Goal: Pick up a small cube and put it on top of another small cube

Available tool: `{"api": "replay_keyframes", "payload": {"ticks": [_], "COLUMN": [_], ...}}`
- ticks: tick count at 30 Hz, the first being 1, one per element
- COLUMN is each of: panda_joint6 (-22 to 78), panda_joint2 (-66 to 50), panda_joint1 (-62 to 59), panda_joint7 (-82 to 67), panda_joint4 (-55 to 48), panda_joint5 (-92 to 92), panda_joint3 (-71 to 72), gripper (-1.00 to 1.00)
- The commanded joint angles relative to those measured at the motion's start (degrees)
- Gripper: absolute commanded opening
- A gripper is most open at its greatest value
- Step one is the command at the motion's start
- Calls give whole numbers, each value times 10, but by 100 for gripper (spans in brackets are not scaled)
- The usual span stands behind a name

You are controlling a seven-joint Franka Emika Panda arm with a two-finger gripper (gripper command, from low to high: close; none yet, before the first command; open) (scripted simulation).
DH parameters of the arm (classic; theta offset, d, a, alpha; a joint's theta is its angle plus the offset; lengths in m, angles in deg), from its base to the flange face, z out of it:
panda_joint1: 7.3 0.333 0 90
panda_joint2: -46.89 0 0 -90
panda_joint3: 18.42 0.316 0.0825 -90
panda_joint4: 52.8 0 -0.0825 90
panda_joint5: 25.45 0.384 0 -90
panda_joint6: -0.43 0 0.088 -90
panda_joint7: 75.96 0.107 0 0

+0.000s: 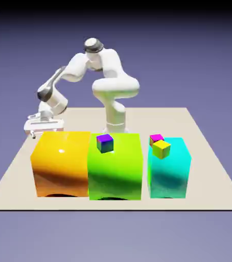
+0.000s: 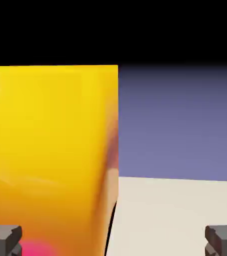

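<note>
1. Three big blocks stand in a row on the beige table [image 1: 210, 169]: an orange block [image 1: 62, 164], a green block [image 1: 115, 166] and a cyan block [image 1: 169, 168], against a plain blue-violet backdrop [image 1: 210, 56].
2. On the cyan block's top sits the small cube [image 1: 156, 137], magenta-pink, touching a yellow cube [image 1: 162, 149] in front of it.
3. A purple-topped cube [image 1: 105, 143] rests on the green block.
4. Behind the orange block, low at the exterior view's left, hangs the gripper [image 2: 113, 240], its fingers spread wide and grasping nothing.
5. A pink smear beside the hand view's left fingertip [image 2: 3, 239] is too blurred to identify.
</note>
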Motion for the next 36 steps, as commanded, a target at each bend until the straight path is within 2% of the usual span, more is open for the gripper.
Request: {"api": "replay_keyframes", "payload": {"ticks": [1, 7, 12, 13, 18, 30, 36], "panda_joint6": [5, 27, -60, -60, 26, 35, -16], "panda_joint2": [6, 32, 116, 116, 33, 71, 98], "panda_joint1": [2, 8, 77, 77, 9, 158, 220], "panda_joint7": [-24, -129, -156, -156, -129, 20, 169], "panda_joint4": [-2, -9, -28, -28, -10, -127, -30], "panda_joint5": [4, 23, 33, 33, 23, 56, -2], "panda_joint3": [-21, -113, -132, -132, -113, 112, 208], "gripper": [0, 0, 0, -100, -100, -100, -100]}}
